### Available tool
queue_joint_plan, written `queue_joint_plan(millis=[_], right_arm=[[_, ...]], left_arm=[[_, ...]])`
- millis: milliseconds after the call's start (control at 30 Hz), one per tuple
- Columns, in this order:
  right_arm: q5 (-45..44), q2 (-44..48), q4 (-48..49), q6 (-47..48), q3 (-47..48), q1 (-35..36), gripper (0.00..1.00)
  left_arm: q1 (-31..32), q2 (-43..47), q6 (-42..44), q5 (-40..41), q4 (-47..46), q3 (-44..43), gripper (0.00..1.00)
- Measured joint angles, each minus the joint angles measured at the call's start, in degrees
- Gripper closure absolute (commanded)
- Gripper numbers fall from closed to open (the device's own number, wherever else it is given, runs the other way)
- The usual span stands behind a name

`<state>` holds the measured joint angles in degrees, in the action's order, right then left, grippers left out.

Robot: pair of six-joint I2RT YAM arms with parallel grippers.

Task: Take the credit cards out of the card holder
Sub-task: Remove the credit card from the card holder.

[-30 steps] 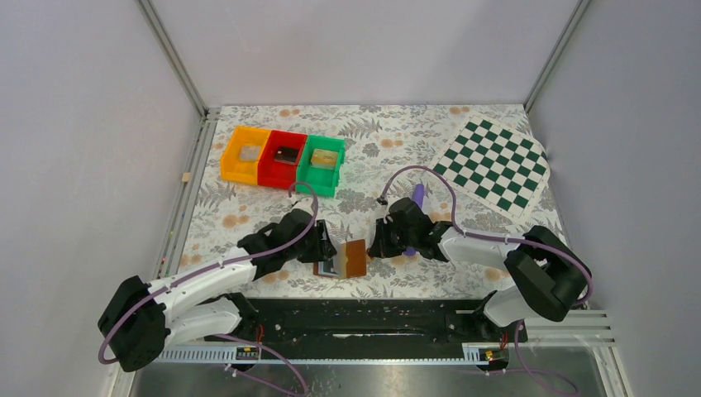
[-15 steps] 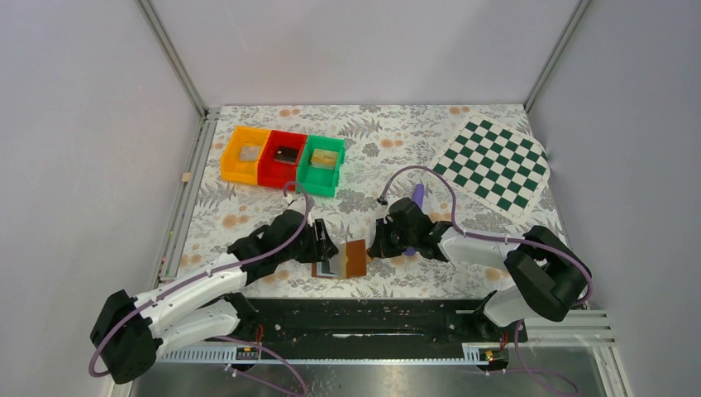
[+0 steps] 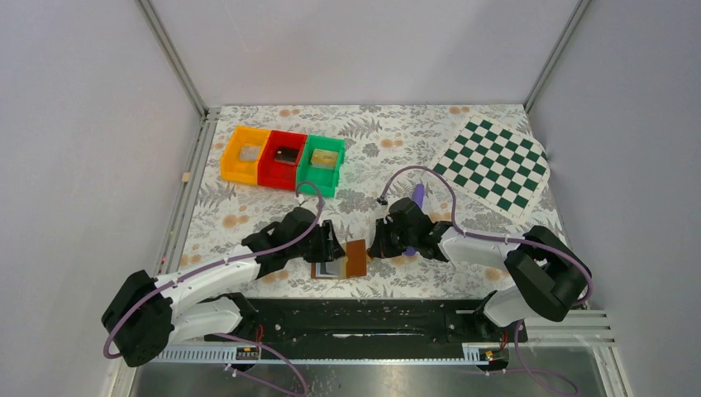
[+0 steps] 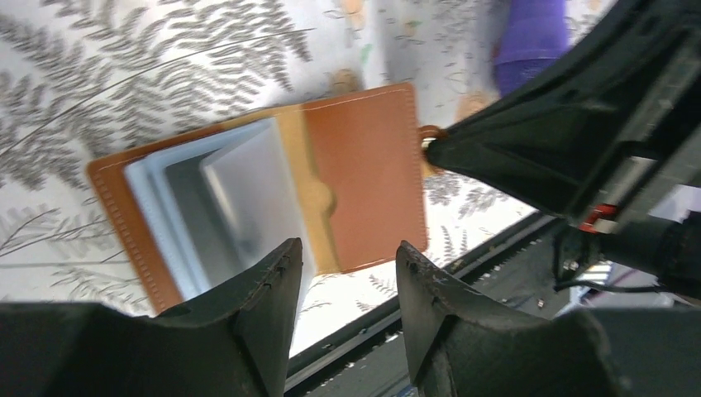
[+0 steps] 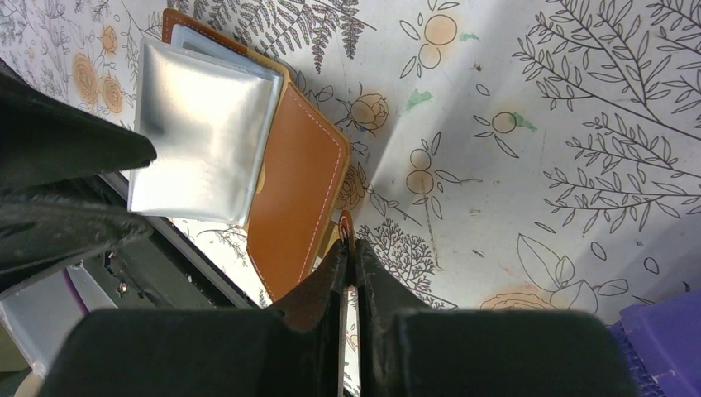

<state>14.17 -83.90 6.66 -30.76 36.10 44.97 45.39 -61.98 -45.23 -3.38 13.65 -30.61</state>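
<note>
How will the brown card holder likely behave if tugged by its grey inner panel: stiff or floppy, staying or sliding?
Probably floppy: the card holder lies folded open along a crease, its grey panel raised. It looks thin and light, so it would likely slide on the tablecloth unless the right gripper, shut on its edge tab, anchors it.

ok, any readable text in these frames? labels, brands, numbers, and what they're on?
No readable text in any view.
card holder: plain brown leather with stitching only, no brand visible.
silver card: glare across a blank face, no print or numbers visible.
coloured bins: no labels; what lies inside is too small to read.
chessboard mat: green and white squares only, no markings visible.
</note>
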Motion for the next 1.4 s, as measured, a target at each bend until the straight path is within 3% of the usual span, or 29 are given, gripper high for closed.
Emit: queue_joint_plan(millis=[333, 433, 600, 800, 967, 1133, 1300, 1400], right_arm=[[0.0, 0.1, -0.2, -0.1, 0.0, 0.0, 0.88], [0.0, 0.1, -0.2, -0.1, 0.0, 0.0, 0.88], [0.0, 0.1, -0.2, -0.1, 0.0, 0.0, 0.88], [0.0, 0.1, -0.2, -0.1, 0.0, 0.0, 0.88], [0.0, 0.1, -0.2, -0.1, 0.0, 0.0, 0.88], [0.0, 0.1, -0.2, -0.1, 0.0, 0.0, 0.88], [0.0, 0.2, -0.2, -0.1, 0.0, 0.0, 0.88], [0.0, 0.2, -0.2, -0.2, 0.0, 0.0, 0.82]], left_arm=[[0.0, -0.7, -0.7, -9.0, -11.0, 0.0, 0.56], [0.0, -0.7, -0.9, -8.7, -10.2, 0.0, 0.55], [0.0, 3.8, -0.5, -0.3, -1.1, -0.5, 0.48], [-0.1, 8.3, -1.4, 9.3, 8.5, -1.3, 0.71], [-0.2, 7.2, -2.0, 12.8, 12.1, -1.3, 0.91], [-0.3, 2.7, -2.5, 13.0, 12.3, -1.3, 1.00], [-0.3, -0.3, -2.4, 11.7, 10.4, -1.1, 1.00], [-0.3, -0.7, -2.1, 8.7, 6.4, -0.2, 0.98]])
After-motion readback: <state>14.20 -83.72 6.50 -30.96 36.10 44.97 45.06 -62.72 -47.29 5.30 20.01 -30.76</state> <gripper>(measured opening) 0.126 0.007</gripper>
